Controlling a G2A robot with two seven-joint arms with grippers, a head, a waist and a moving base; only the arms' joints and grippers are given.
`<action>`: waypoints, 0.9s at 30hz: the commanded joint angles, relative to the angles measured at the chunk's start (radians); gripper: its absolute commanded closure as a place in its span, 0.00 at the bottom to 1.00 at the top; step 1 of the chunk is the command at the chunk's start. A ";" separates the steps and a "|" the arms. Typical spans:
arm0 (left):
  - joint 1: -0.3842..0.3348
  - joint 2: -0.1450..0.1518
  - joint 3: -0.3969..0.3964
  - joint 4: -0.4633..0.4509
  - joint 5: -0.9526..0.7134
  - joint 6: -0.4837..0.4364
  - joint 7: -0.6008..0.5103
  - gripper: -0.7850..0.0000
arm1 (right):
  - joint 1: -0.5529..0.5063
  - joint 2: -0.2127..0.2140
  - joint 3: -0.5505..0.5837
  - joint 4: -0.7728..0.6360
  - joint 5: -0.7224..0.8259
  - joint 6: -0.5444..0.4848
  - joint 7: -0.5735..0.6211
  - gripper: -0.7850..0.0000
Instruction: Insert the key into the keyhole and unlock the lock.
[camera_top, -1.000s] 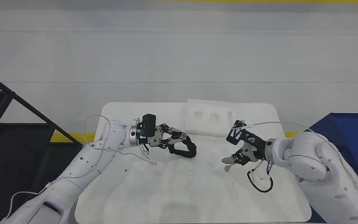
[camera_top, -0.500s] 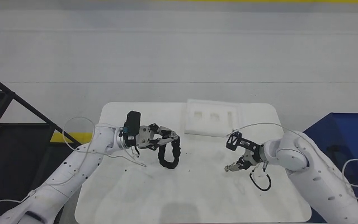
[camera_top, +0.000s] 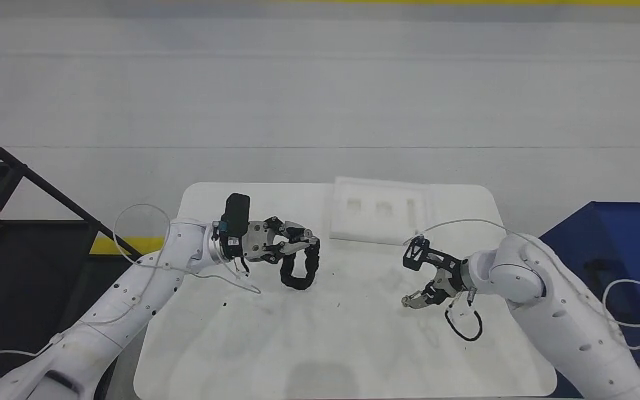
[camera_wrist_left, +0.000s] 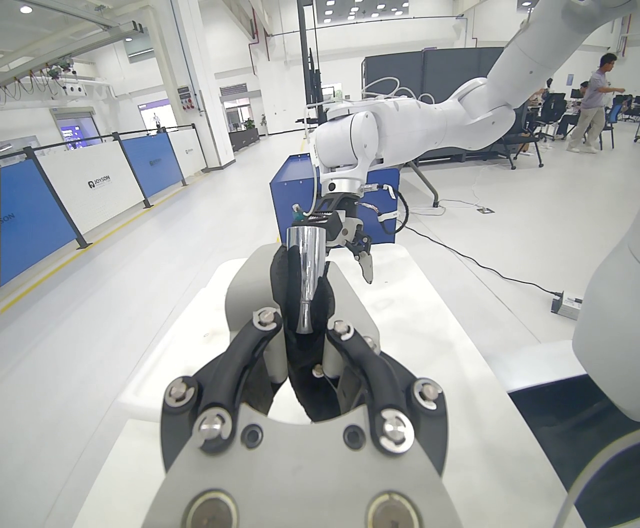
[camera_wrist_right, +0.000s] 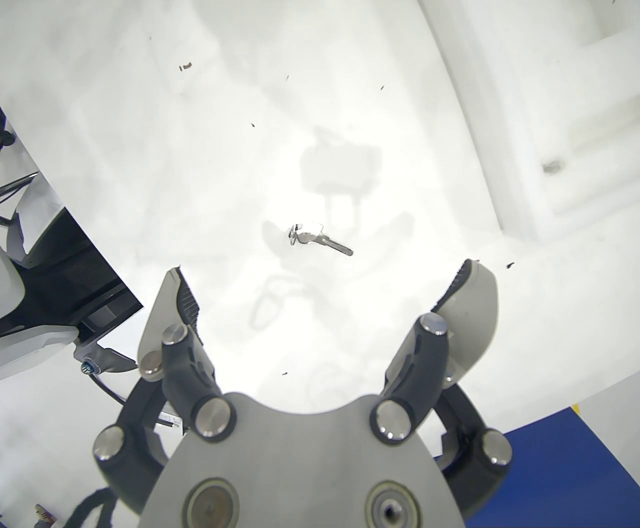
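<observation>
The left gripper (camera_wrist_left: 300, 327) is clamped around a black cable lock (camera_wrist_left: 306, 270), whose chrome cylinder points away from the wrist. It sits just off the near left corner of the white foam tray (camera_top: 380, 210), seemingly clear of the table (camera_top: 340, 350). The key (camera_wrist_right: 320, 240) lies flat on the table in front of the tray's right end. The right gripper (camera_wrist_right: 322, 277) is above it, fingers spread wide and holding nothing.

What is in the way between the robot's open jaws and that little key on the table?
Nothing visible. The key lies alone on the bare white table, and the right gripper hangs over it, jaws open.
</observation>
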 joint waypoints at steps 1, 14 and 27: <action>0.000 0.000 0.000 0.000 0.000 0.000 0.000 1.00 | -0.005 0.000 0.002 0.000 -0.013 0.022 -0.025 0.00; 0.000 0.000 0.000 0.000 0.000 0.000 0.000 1.00 | -0.095 -0.006 -0.096 -0.066 -0.166 0.108 -0.097 0.00; 0.000 0.000 0.000 0.000 0.000 0.000 0.000 1.00 | -0.073 -0.025 -0.166 0.003 -0.256 0.150 -0.156 0.56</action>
